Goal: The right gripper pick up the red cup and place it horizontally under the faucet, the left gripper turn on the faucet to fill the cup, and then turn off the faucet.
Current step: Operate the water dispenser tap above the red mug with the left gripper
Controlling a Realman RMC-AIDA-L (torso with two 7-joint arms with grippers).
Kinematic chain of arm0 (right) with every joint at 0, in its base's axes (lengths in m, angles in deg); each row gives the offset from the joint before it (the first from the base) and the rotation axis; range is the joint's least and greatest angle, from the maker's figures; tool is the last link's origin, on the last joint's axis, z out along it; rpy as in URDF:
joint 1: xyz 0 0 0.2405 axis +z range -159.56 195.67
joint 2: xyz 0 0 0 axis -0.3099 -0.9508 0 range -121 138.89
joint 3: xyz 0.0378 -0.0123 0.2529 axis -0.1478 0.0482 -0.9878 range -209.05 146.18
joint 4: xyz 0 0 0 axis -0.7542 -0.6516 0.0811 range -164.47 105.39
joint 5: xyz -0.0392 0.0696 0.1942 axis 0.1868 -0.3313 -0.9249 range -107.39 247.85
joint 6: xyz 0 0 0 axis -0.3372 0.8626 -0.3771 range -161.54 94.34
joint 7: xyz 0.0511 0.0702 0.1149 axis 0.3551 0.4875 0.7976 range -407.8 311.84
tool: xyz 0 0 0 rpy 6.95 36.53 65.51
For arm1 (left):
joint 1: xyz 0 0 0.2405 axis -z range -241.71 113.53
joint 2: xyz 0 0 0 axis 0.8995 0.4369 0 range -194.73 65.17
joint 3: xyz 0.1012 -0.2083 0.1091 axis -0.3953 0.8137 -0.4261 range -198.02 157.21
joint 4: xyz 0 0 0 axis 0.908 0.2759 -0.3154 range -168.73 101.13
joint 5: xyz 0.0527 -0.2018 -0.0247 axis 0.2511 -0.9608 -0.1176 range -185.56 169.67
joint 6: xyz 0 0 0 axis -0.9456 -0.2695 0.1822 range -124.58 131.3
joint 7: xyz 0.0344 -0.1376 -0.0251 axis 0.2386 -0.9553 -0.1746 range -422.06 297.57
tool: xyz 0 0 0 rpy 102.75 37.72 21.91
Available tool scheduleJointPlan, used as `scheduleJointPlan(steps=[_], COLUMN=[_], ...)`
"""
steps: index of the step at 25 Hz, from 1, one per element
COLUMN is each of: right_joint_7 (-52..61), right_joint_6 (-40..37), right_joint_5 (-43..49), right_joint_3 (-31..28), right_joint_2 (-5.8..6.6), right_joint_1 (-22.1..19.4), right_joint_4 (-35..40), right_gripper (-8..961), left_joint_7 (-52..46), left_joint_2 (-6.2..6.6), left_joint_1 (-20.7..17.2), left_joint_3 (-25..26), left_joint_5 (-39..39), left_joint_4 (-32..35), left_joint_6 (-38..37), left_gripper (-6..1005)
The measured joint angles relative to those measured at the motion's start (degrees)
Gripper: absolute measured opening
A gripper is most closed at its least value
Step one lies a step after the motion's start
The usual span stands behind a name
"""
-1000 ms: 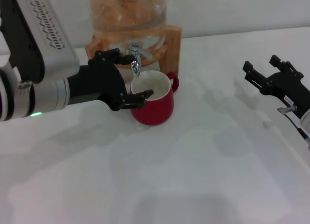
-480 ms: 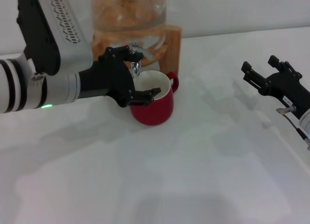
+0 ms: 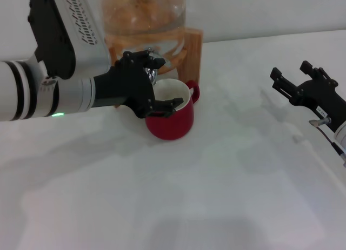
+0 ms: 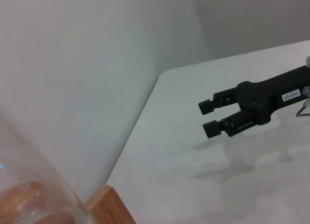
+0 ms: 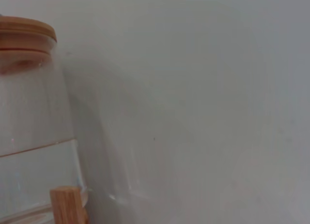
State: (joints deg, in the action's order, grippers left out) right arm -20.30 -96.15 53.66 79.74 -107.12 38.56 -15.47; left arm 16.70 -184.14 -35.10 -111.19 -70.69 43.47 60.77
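Two arms show from my head camera, and I read the job as partly done. Biggest is the glass jar (image 3: 143, 15) on its wooden stand (image 3: 192, 47). Next, the left gripper (image 3: 148, 85), fingers spread around the faucet (image 3: 152, 63), not clamped. Right gripper (image 3: 294, 80) idles well apart, jaws open. Red cup (image 3: 172, 117) sits upright below the spout; whether it's filling, I cannot tell.
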Motion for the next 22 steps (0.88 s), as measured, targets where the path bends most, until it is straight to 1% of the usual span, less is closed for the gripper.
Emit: scheduleJointPlan(steps=[9,15,22], right_joint_7=[0.12,0.19,0.20], right_joint_6=[-0.12,-0.13,-0.21], right_joint_5=[-0.05,-0.04,-0.04], right_joint_3=[0.00,0.00,0.00], right_joint_2=[0.04,0.05,0.02], right_joint_1=[-0.03,-0.13,-0.27], right_joint_4=[-0.01,0.00,0.00], right_gripper=[857,857,857], left_joint_7=[0.11,0.44,0.82], left_joint_2=[0.09,0.16,0.11], left_joint_1=[0.33,1.30,3.38], left_joint_3=[0.29,0.29,0.26], left_joint_5=[0.52,0.60,0.65], left_joint_4=[-0.62,-1.81,-3.67], left_joint_6=[-0.23,-0.27,-0.29], left_gripper=[849,848,848])
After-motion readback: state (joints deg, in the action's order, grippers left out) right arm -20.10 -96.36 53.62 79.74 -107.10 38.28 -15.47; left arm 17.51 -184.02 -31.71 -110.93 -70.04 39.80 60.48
